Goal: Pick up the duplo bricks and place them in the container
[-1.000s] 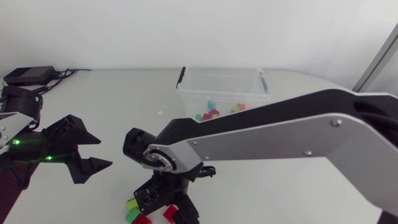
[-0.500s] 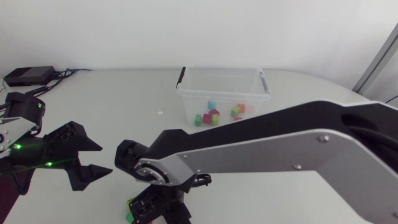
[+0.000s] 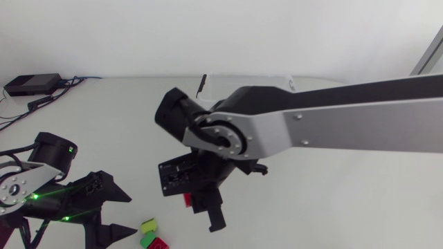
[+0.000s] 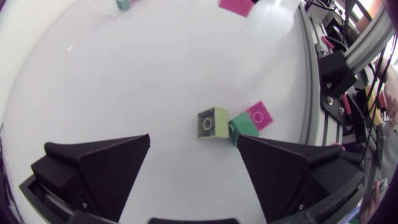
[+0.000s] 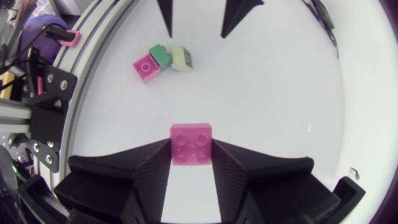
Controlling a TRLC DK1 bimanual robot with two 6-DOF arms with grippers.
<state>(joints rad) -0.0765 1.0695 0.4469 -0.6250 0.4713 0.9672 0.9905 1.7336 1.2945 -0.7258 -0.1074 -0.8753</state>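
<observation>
Between right gripper (image 5: 191,152) fingers: magenta brick (image 5: 191,140), we clamp it (both sides touching); container (image 3: 203,83) well behind gripper, mostly hidden.

In the head view the right arm (image 3: 332,131) hides nearly all of the container (image 3: 277,77), and the lower edge cuts the reddish brick (image 3: 158,243).

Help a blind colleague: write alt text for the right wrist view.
The right gripper is shut on a pink duplo brick over the table. Ahead lie a loose pink brick, a green brick and a pale yellow brick, clustered, with the open left gripper beyond them.
</observation>
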